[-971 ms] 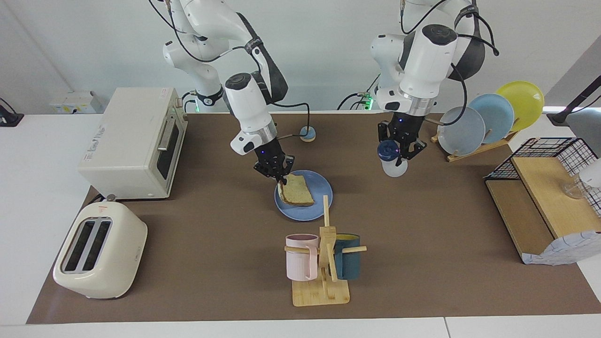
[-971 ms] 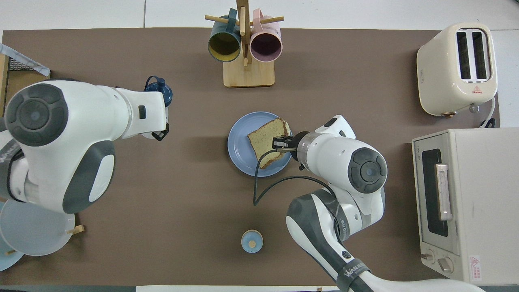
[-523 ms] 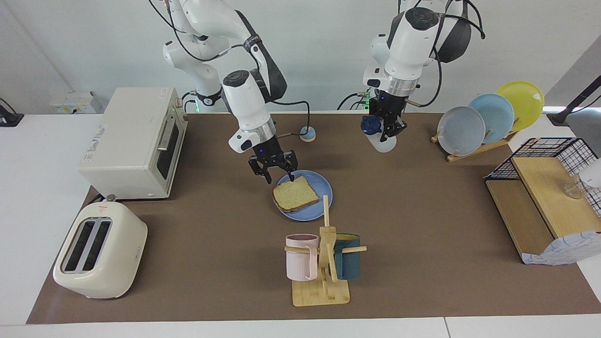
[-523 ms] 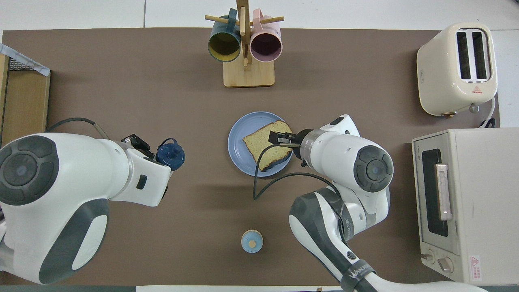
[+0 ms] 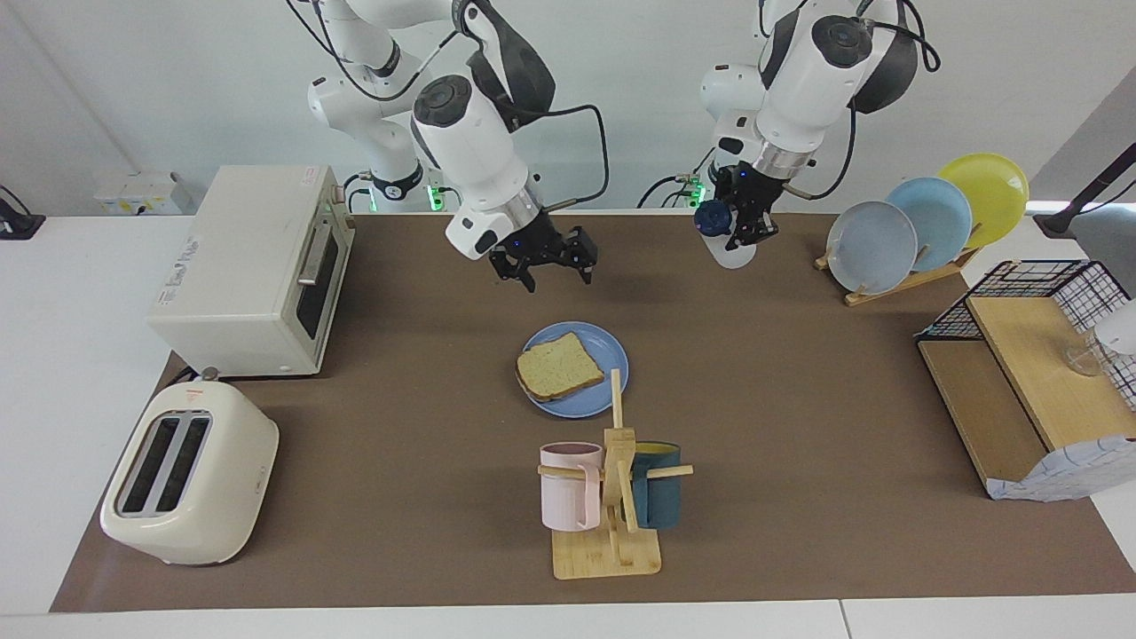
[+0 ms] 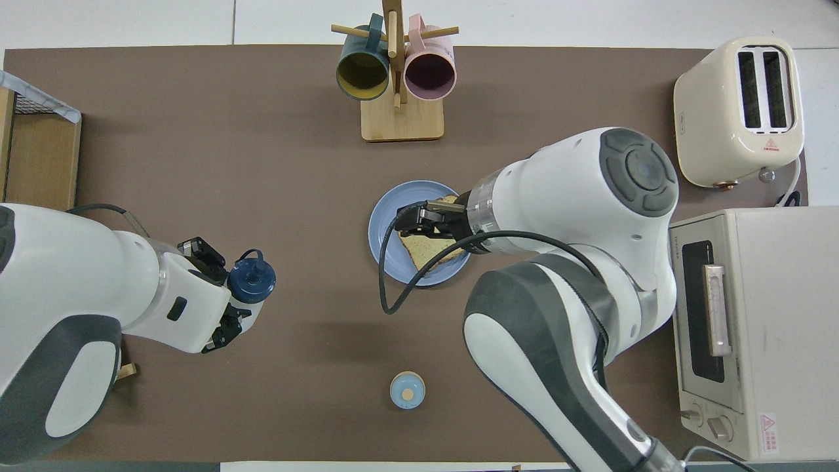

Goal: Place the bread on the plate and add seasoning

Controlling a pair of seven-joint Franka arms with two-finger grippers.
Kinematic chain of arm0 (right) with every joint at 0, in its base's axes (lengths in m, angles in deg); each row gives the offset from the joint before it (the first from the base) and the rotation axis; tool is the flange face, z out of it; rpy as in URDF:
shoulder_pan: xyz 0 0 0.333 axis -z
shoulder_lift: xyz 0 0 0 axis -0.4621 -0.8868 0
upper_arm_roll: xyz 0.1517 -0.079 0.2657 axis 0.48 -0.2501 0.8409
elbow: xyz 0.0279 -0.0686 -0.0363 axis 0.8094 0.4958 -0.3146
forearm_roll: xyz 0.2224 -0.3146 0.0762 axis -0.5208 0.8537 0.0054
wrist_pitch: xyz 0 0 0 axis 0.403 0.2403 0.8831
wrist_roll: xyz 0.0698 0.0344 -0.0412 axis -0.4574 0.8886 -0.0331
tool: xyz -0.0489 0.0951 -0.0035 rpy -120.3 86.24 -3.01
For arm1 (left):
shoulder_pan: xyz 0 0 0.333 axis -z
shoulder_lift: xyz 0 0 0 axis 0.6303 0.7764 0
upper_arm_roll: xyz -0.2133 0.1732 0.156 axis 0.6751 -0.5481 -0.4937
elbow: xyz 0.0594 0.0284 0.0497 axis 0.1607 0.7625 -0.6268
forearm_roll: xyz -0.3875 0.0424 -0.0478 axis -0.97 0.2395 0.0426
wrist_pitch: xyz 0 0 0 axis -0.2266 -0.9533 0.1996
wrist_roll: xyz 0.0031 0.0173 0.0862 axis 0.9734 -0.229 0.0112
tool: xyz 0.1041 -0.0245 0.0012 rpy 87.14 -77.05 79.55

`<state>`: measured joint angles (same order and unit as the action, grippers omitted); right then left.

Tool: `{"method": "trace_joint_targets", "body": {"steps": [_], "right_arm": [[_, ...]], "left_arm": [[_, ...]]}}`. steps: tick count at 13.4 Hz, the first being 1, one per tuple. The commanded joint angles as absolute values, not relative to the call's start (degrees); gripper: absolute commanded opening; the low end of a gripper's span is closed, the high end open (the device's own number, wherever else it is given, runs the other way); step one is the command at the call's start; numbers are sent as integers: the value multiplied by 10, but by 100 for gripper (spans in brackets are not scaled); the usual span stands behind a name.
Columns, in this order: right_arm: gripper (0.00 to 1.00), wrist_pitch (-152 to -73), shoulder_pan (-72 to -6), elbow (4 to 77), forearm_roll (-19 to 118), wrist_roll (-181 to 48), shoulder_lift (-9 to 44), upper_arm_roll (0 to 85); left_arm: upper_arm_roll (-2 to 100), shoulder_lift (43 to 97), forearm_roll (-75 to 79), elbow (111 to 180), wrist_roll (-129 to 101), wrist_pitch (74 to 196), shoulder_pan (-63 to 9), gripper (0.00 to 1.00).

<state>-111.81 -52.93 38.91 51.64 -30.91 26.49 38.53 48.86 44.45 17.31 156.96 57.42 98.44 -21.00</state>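
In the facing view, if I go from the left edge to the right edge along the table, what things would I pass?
Toaster → toaster oven → blue plate with the bread → mug rack → plate rack → wire-and-wood shelf.

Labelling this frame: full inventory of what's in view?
bread: 1, light brown, on plate
plate: 1, blue, table middle
seasoning: 1, whitish, navy cap, in left gripper
bell: 1, blue-topped, nearer robots than plate
mug rack: 1, wooden, pink and teal mugs
toaster: 1, cream
oven: 1, cream
plate rack: 1, three upright plates
right gripper: open, raised
left gripper: shut on seasoning
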Motion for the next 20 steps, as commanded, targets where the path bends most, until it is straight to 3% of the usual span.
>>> {"method": "trace_joint_targets", "body": {"steps": [1,5,8,11,15,20], "right_arm": [[100,-1102,-519,379,440,-314,278,389],[100,-1074,-541,308,438,-272,284,392],[100,-1050,-560,262,453,-233,275,392],[98,-1049,-577,257,455,-213,275,393],[65,-1066,-610,268,524,-230,273,394],[50,-1081,-632,280,530,-224,275,395]], "left_arm": [[482,409,121,1583,590,954,-234,0],[490,379,117,1586,554,955,-230,0],[508,394,125,1640,539,1022,-204,0],[547,416,148,1612,491,1051,-187,0],[560,419,155,1605,491,1052,-183,0],[560,418,162,1606,491,1050,-183,0]]}}
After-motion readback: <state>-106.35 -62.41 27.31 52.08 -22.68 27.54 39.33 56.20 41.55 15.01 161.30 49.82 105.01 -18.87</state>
